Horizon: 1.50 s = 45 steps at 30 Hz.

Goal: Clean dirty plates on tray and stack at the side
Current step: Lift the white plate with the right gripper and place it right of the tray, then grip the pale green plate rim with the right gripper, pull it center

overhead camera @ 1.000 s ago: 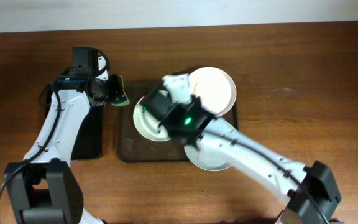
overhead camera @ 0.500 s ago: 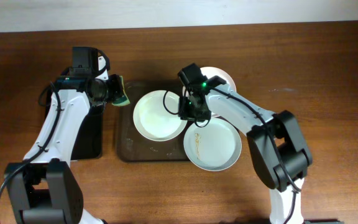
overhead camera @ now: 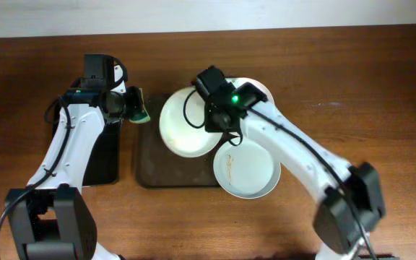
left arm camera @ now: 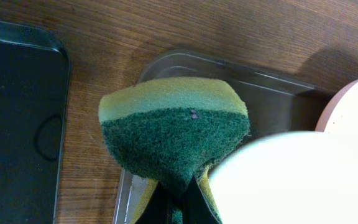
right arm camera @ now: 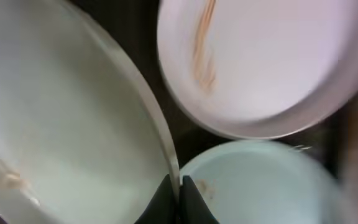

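My right gripper [overhead camera: 219,124] is shut on the right rim of a pale plate [overhead camera: 183,126] and holds it tilted over the back of the dark brown tray [overhead camera: 157,173]. In the right wrist view the fingers [right arm camera: 179,186] pinch that plate's rim [right arm camera: 67,124]. A white plate [overhead camera: 248,173] with a yellowish-brown streak lies at the tray's front right, and it also shows in the right wrist view [right arm camera: 260,62]. A third plate [overhead camera: 260,90], pale pinkish in the right wrist view [right arm camera: 260,186], lies partly under the arm. My left gripper [overhead camera: 132,105] is shut on a green and yellow sponge [left arm camera: 173,130] left of the held plate.
A narrow black tray [overhead camera: 103,162] lies left of the brown tray, under my left arm, and it also shows in the left wrist view [left arm camera: 17,112]. The brown tray's back left corner [left arm camera: 185,65] shows beneath the sponge. Bare wooden table surrounds both trays.
My right gripper has raised the pale plate by its rim and carried it a little toward the back of the tray. The left arm and sponge have not moved.
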Available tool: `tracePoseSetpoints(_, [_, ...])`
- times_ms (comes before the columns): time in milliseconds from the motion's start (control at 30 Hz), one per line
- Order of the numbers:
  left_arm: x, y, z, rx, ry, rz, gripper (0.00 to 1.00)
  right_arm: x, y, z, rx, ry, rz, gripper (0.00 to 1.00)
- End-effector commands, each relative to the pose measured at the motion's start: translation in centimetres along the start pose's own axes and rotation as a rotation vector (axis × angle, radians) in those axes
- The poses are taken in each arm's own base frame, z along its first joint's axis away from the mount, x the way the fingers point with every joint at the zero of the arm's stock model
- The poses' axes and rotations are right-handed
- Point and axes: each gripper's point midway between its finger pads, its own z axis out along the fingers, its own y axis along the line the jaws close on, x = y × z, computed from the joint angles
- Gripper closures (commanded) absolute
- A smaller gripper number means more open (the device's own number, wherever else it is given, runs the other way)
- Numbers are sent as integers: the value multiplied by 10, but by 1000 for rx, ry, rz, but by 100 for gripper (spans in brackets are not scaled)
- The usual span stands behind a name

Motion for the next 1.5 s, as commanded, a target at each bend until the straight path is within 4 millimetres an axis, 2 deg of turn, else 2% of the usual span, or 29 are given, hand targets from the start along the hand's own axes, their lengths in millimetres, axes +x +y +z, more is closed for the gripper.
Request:
tracePoseSetpoints(0, [-10,-1,-10,-5,-41,-5,99,-19,-16,-36,256,-239,-95,96])
tracePoseSetpoints(67, [-11,-1,-10,-8,-44,-5,99,-25,-10,-63,404,-411,-161,96])
tracePoseSetpoints(133, [-12,3,-10,-27,-50,-5,99,-29,1,-103,553,-630,-208,96])
tracePoseSetpoints(233, [-12,3,-10,-28,-50,-5,99,-29,12,-141,663,-811,-242,96])
tracePoseSetpoints(300, [-12,3,-10,-28,-51,-5,99,-30,11,-145,682,-832,-240,96])
tracePoseSetpoints(367, [-12,3,-10,-28,-51,-5,99,-27,13,-132,613,-780,-211,96])
tracePoseSetpoints(433, [-12,3,-10,-28,-50,-5,99,-20,5,-104,415,-554,-161,96])
tracePoseSetpoints(467, [-12,3,-10,-28,-50,-5,99,-21,-3,-101,339,-487,-111,96])
tracePoseSetpoints(533, [-12,3,-10,-28,-51,-5,99,-37,-51,-105,115,-311,71,96])
tracePoseSetpoints(567, [-12,3,-10,-29,-51,-5,99,-45,-85,-106,39,-243,184,96])
tracePoseSetpoints(600, [-12,3,-10,-29,-51,-5,99,-50,-107,-105,5,-211,240,96])
tracePoseSetpoints(633, [-12,3,-10,-29,-51,-5,100,-54,-140,-102,-13,-177,326,96])
tracePoseSetpoints(700, [-12,3,-10,-29,-51,-5,99,-57,-224,-93,1,-126,525,96])
tracePoseSetpoints(733, [-12,3,-10,-29,-51,-5,99,-52,-256,-88,35,-111,603,96])
tracePoseSetpoints(800, [-13,5,-11,-39,-55,-5,99,-20,-336,-63,161,-46,768,96])
tracePoseSetpoints(867, [-12,5,-11,-39,-54,-5,99,16,-372,-32,206,21,872,96])
tracePoseSetpoints(900, [-12,5,-11,-39,-54,-5,99,37,-383,-13,222,49,910,96])
tracePoseSetpoints(1033, [-12,5,-11,-39,-54,-5,99,82,-380,46,219,84,900,96])
tracePoseSetpoints(1100, [-12,5,-11,-39,-54,-5,99,99,-378,63,226,91,900,96])
tracePoseSetpoints(1133, [-12,5,-11,-39,-54,-5,99,101,-377,64,226,94,901,91])
tracePoseSetpoints(1200, [-12,5,-11,-39,-54,-5,99,99,-371,63,190,105,903,58])
tracePoseSetpoints(1233, [-12,5,-11,-39,-53,-5,99,96,-366,57,165,118,906,57])
tracePoseSetpoints(1267, [-12,5,-11,-39,-53,-5,99,86,-359,37,134,131,905,57])
tracePoseSetpoints(1300, [-12,5,-11,-39,-53,-5,99,52,-337,-4,29,53,807,56])
tracePoseSetpoints(1333, [-12,5,-11,-39,-53,-5,99,36,-314,-26,-42,3,720,50])
tracePoseSetpoints(1367, [-12,5,-11,-39,-53,-5,99,32,-287,-36,-98,1,651,46])
tracePoseSetpoints(1400, [-12,5,-11,-39,-53,-5,99,38,-258,-35,-134,52,589,46])
tracePoseSetpoints(1467, [-12,5,-11,-39,-53,-5,99,67,-195,-12,-177,221,425,46])
